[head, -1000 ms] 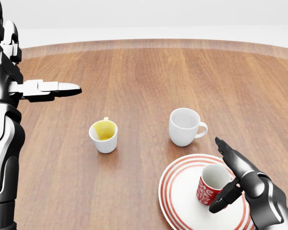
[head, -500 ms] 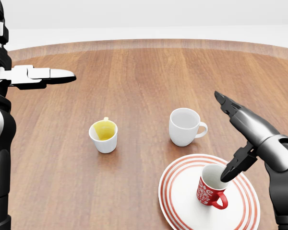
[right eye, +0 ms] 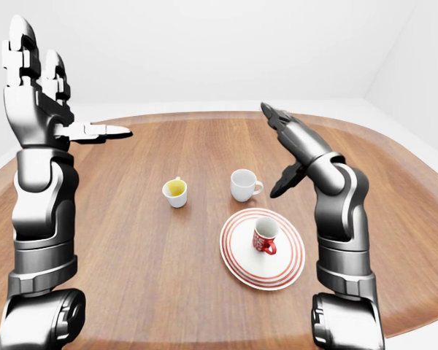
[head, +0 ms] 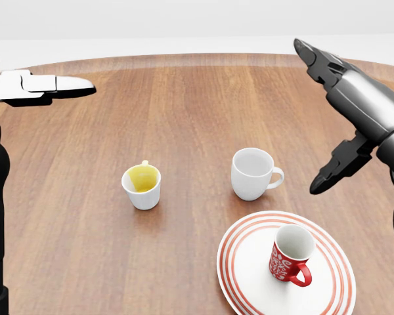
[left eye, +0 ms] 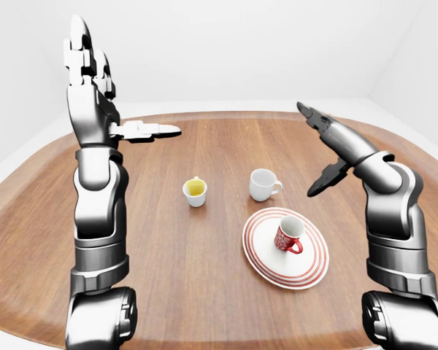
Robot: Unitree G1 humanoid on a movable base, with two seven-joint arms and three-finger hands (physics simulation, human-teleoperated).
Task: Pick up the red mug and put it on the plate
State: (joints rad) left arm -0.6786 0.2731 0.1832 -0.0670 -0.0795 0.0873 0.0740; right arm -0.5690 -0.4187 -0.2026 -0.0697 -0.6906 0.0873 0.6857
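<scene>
Three cups stand on the round brown wooden table (head: 184,98), and the one that matters, the red ceramic mug with a white pattern and white inside (head: 289,256), sits upright on the white round plate with red rings (head: 246,275), its red handle turned toward the bottom right of the head view. I take that plate as my landmark: the plain white ceramic mug (head: 252,173) stands on the bare wood just above it in the head view, close to its rim but not touching it, handle pointing right. The small white cup with a yellow inside (head: 142,186) stands well to the plate's left and a little higher in that view, apart from both the plate and the white mug. My right hand (left eye: 323,149) is raised in the air above and to the right of the plate, well clear of the red mug; its fingers are spread, one long finger stretched up and away and the thumb hanging down toward the table, and it grasps nothing. My left hand (left eye: 102,102) is lifted high, far to the plate's left and above the yellow-lined cup; its fingers point upward while one white finger (head: 49,86) sticks out level toward the right, so that hand too is released and empty.
</scene>
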